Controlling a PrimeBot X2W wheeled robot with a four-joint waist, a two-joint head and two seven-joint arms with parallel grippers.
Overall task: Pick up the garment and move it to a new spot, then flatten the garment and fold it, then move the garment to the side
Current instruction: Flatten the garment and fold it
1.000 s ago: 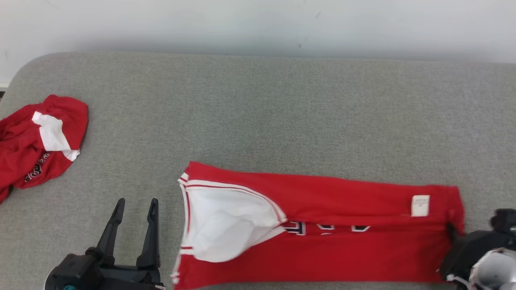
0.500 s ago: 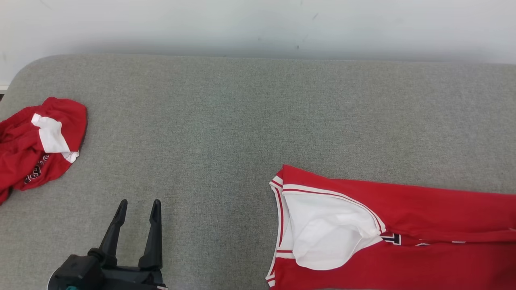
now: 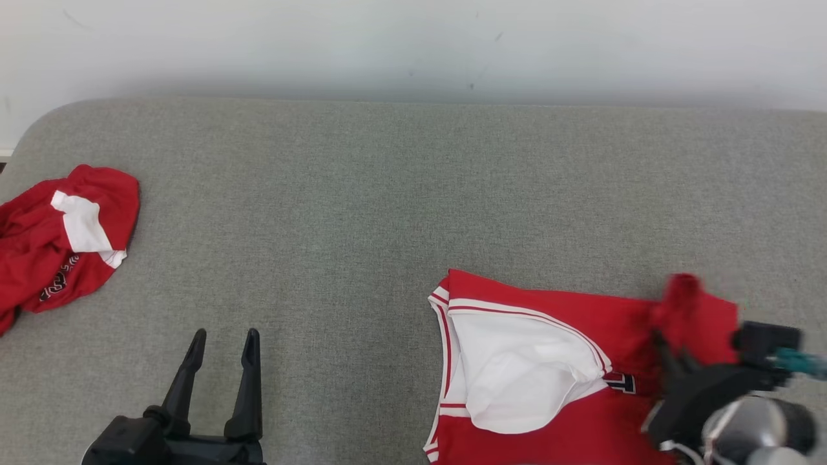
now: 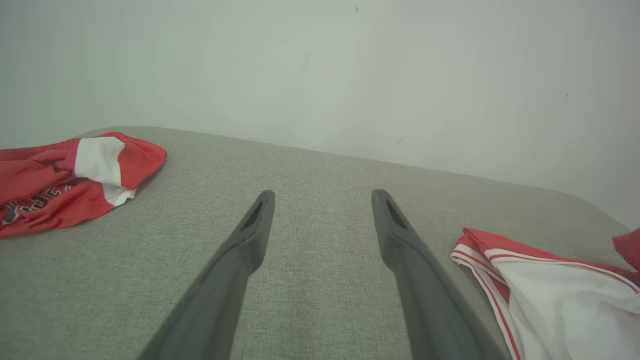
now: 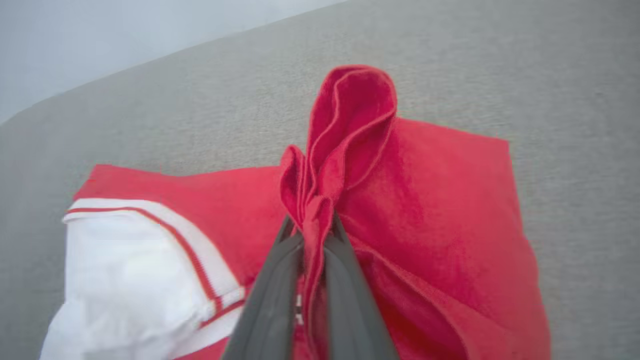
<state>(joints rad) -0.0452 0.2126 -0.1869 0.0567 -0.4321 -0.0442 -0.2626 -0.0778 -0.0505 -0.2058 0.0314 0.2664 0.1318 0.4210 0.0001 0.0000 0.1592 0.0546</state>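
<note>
Two garments lie on the grey fabric-covered bench, and two dark two-fingered hands work over it. One garment is a long, folded red jersey with a white lining and striped trim, at the near right. The other is a crumpled red and white garment, well apart at the far left edge. A pale wall rises behind the bench.

The left hand hovers near the front edge with its fingers spread wide and nothing between them. From its wrist view the left hand points across bare fabric, the crumpled red and white garment on one side and the jersey on the other.

The right hand is closed tight on the jersey's right end. In its wrist view the right hand pinches a bunched fold of the jersey, and the cloth stands up above the fingertips.

Half a second ago the jersey lay flat and ran off the right edge of the head view. Now that end is lifted and drawn back toward the collar — the right hand has come into view with it. The collar end, the left hand and the crumpled garment sit about where they were.
</note>
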